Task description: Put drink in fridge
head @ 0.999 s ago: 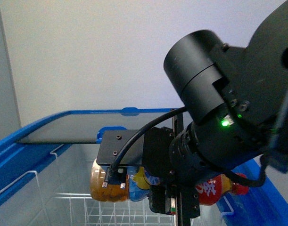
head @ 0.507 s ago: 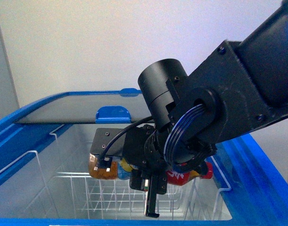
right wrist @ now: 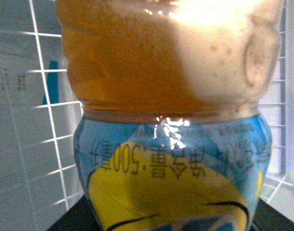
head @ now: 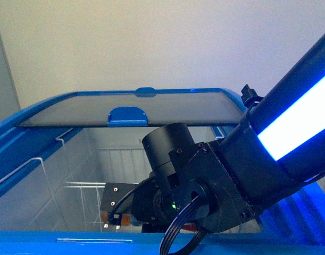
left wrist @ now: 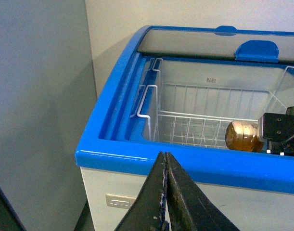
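Observation:
The fridge (head: 40,114) is a white chest with a blue top rim, and its glass lid (head: 130,109) is slid to the back. My right gripper (left wrist: 281,134) is shut on the drink and holds it lying sideways, low inside the open fridge above the white wire basket (left wrist: 195,126). The drink's amber end (left wrist: 243,136) shows in the left wrist view. It fills the right wrist view (right wrist: 171,96) with its blue and yellow label. In the front view my right arm hides nearly all of it. My left gripper (left wrist: 165,156) is shut and empty, outside the fridge's near blue rim (left wrist: 185,161).
A grey surface (left wrist: 36,96) stands close beside the fridge's left side. White wire basket hooks (left wrist: 146,98) hang over the left inner rim. My right arm (head: 231,170) crosses the fridge opening from the right. A pale wall (head: 151,42) is behind the fridge.
My right arm has gone down and forward with the drink, from above the rim to deep inside the fridge. The drink is now nearly hidden behind the arm in the front view.

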### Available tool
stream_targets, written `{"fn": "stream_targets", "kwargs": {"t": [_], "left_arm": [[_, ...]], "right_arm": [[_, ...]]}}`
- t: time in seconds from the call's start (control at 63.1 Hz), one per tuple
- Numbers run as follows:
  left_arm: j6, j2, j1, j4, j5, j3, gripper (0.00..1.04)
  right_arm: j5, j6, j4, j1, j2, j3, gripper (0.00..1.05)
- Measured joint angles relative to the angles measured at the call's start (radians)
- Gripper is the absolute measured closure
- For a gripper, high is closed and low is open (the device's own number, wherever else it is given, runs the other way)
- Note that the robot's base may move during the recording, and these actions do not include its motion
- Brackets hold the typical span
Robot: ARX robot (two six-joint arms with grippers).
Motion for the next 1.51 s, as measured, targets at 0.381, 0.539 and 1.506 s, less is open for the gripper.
{"fn": "stream_targets", "kwargs": {"t": [0.381, 0.539, 1.506], "left_arm": [[0.001, -0.005, 0.000, -0.003, 0.000, 0.000, 1.02], [0.002, -0.005, 0.000, -0.003, 0.000, 0.000, 1.02], [0.003, -0.005, 0.000, -0.003, 0.000, 0.000, 1.02]], "right_arm": [[-0.161, 0.138, -0.147, -0.032, -0.272, -0.036, 0.08], [-0.279, 0.297, -0.183, -0.070, -0.506, -0.132, 0.07], [-0.127, 1.084, -0.249, -0.530, -2.079, -1.208, 0.69]]}}
